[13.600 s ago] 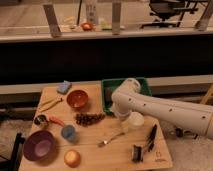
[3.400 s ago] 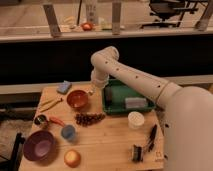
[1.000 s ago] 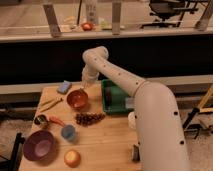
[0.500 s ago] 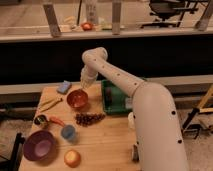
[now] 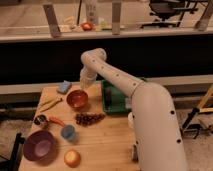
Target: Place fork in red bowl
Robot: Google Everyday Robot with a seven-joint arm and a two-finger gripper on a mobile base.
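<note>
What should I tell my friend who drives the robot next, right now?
Gripper: up over the far edge of the red bowl, at the back left of the table.
Fork: still held in the gripper, not yet in the bowl.
Red bowl: sits between the blue sponge and the grapes; the purple bowl is near the front left corner.
Done: arm brought to the bowl.
Left: let go of the fork into the bowl, then pull the arm back.
</note>
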